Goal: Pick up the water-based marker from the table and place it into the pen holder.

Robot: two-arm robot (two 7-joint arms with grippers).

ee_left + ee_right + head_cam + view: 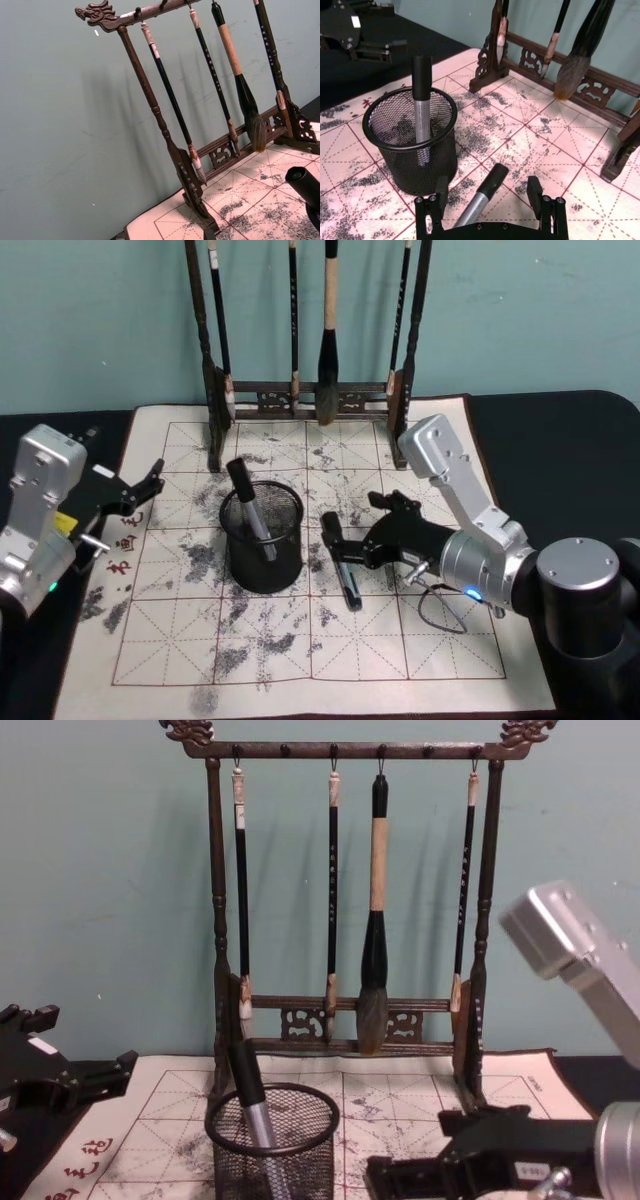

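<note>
A water-based marker (349, 587) with a grey barrel and black cap lies on the cream mat of the table (400, 640), just right of the pen holder (262, 552). My right gripper (338, 543) is low over the marker and open. In the right wrist view its fingers (440, 194) stand wide on either side of the marker (481, 198) without clamping it. The black mesh pen holder (412, 150) stands upright with another marker (422, 107) leaning inside it. My left gripper (148, 486) hovers open at the mat's left edge, away from both.
A tall dark wooden brush rack (305, 398) with several hanging brushes stands at the back of the mat, close behind the pen holder. Bare mat lies in front of the holder and the gripper. The dark tabletop (560, 440) surrounds the mat.
</note>
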